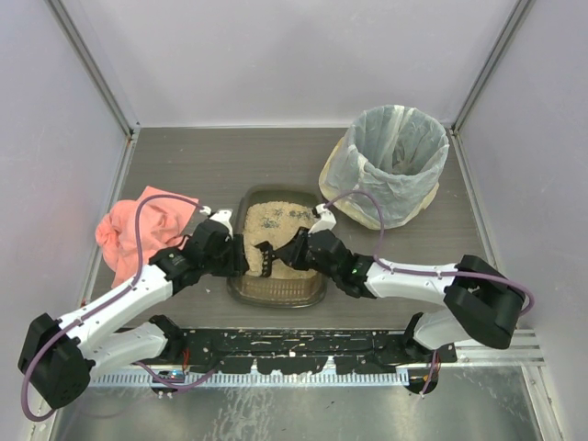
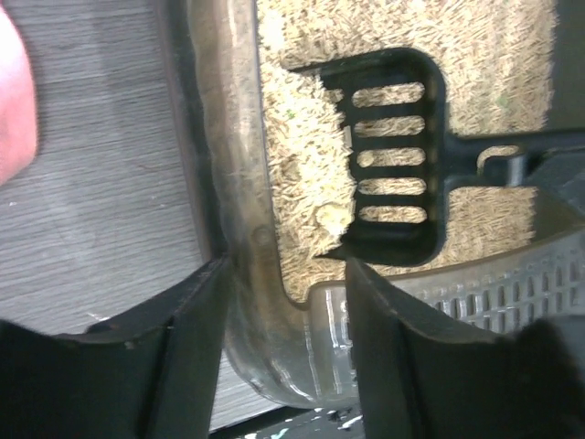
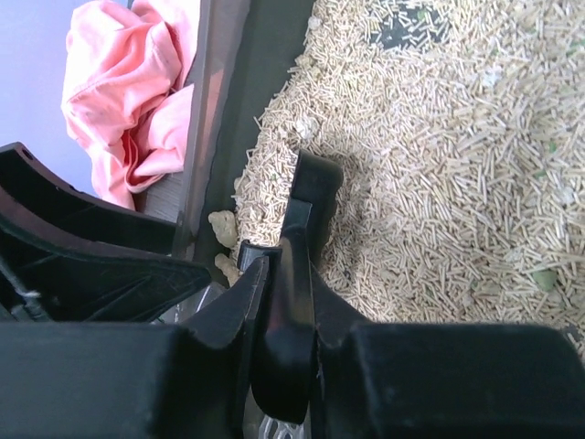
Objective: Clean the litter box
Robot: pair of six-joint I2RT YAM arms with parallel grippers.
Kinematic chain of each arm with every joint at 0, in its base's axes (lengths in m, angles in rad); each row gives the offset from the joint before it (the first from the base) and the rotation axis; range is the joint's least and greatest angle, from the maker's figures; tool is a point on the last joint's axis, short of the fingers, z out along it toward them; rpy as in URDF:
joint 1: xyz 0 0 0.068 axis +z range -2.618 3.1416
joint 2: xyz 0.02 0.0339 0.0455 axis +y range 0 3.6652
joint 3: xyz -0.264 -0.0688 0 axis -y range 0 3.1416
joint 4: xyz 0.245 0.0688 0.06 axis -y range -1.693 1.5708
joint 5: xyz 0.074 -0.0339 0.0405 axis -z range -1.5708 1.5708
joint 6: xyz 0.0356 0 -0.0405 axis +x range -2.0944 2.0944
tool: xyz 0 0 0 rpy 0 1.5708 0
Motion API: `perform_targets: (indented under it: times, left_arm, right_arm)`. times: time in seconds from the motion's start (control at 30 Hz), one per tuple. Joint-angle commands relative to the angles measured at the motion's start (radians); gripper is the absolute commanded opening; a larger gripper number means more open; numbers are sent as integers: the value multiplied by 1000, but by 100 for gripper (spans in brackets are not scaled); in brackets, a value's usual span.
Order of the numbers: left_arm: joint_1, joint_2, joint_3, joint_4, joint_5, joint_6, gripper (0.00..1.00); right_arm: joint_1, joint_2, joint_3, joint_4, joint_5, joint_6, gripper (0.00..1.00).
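Black scoop (image 2: pixel 393 142): right gripper (image 3: pixel 281 283) is gripping its handle; the blade is lying inside the litter box (image 2: pixel 239 183), by the left wall.
Left gripper (image 2: pixel 283 302): is straddling the litter box's near-left rim; grip not determinable.
Litter box: is sitting mid-surface (image 1: pixel 193 165).
Risk: a scoop push may be sliding an unheld box, spilling granules (image 3: pixel 439 183) over that wall.

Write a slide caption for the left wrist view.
Left gripper straddles the wall of the litter box; a black slotted scoop sits in the tan litter.

The litter box (image 1: pixel 276 294) sat at frame centre, a scoop (image 2: pixel 441 128) in it, a cloth (image 1: pixel 129 230) at its left, a bin (image 1: pixel 404 197) at upper right.
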Motion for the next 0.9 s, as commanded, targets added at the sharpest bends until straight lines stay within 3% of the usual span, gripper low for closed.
perform_targets:
  times: [0.0, 0.1, 0.37, 0.87]
  left_arm:
    - [-18, -10, 36, 73, 33, -17, 61]
    - [-18, -27, 61, 46, 3, -15, 77]
    - [-16, -70, 122, -17, -50, 6, 91]
    - [-14, -155, 160, -92, -140, 42, 97]
  right_arm:
    - [44, -32, -61, 15, -63, 88, 1]
    - [44, -74, -88, 11, -26, 106, 1]
    - [41, -156, -146, 28, 45, 144, 1]
    - [20, -323, -294, 167, 142, 199, 1]
